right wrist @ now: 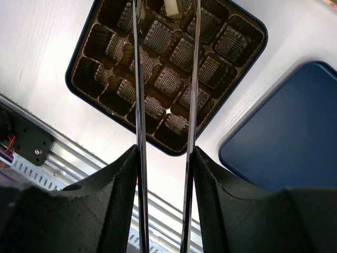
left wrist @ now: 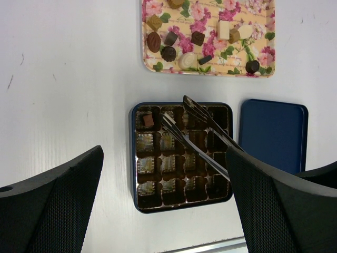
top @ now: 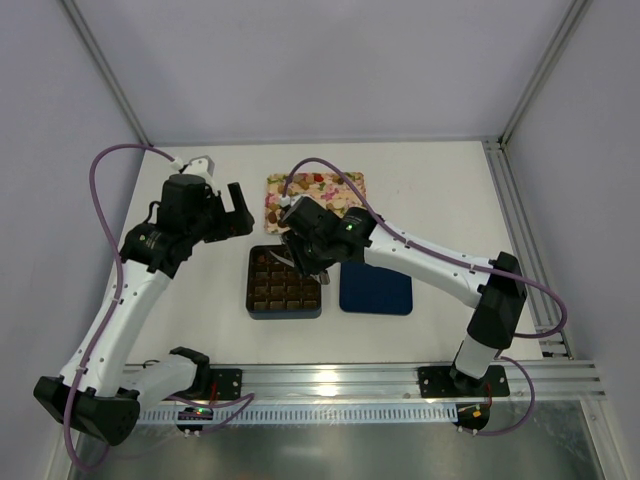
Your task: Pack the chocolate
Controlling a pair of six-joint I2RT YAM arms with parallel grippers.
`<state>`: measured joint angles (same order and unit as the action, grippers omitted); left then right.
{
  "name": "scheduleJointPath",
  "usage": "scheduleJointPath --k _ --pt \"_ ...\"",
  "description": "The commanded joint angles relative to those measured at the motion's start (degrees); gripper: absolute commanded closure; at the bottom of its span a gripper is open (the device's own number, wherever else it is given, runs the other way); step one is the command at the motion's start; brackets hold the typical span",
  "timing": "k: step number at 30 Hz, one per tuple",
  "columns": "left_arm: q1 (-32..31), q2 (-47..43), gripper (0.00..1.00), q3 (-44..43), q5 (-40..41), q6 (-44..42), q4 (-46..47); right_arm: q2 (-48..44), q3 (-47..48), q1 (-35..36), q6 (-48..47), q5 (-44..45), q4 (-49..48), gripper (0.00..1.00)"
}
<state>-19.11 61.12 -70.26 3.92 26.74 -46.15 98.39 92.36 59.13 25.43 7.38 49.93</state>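
Observation:
Several brown, dark and cream chocolates [left wrist: 169, 53] lie on a floral tray [left wrist: 263, 37] behind the dark brown grid box [left wrist: 132, 158]. One brown chocolate [left wrist: 148, 120] sits in the box's far-left corner cell. My right gripper [right wrist: 164, 154] is shut on metal tongs [right wrist: 138, 79], whose spread arms reach over the box [top: 285, 313]. A cream chocolate [right wrist: 171, 6] shows between the tong tips at the frame edge; I cannot tell whether it is pinched. My left gripper [left wrist: 166, 203] is open and empty, high up by the box's far-left corner.
The navy lid [top: 376, 292] lies flat just right of the box, also in the left wrist view [left wrist: 274, 134] and the right wrist view [right wrist: 287, 132]. The floral tray [top: 352, 180] is at the back centre. An aluminium rail [top: 380, 380] runs along the near edge.

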Motion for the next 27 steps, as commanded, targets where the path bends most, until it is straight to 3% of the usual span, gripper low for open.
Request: scheduleJointPath --k 1,8,16,20,27 --pt "0.0 -0.4 0.04 -1.3 0.7 -0.2 0.3 -0.8 2.8 0.2 -0.6 1.5 -1.2 0.53" --pt "0.0 -0.7 0.04 -2.1 0.8 -0.6 -0.1 -4.5 3.7 -2.7 -1.6 2.7 0.3 0.53" --pt "0.0 -0.8 0.04 -2.1 1.2 -0.6 0.2 -10.1 -1.1 -13.6 -3.8 2.6 0.3 0.53" --pt "0.0 -0.8 0.04 -2.3 1.4 -0.6 0.1 -10.0 -4.1 -19.3 -5.0 2.7 -0.8 0.53" --pt "0.0 -0.7 0.03 -2.2 1.1 -0.9 0.2 -6.0 -5.7 -23.3 -6.9 1.0 -4.8 0.54"
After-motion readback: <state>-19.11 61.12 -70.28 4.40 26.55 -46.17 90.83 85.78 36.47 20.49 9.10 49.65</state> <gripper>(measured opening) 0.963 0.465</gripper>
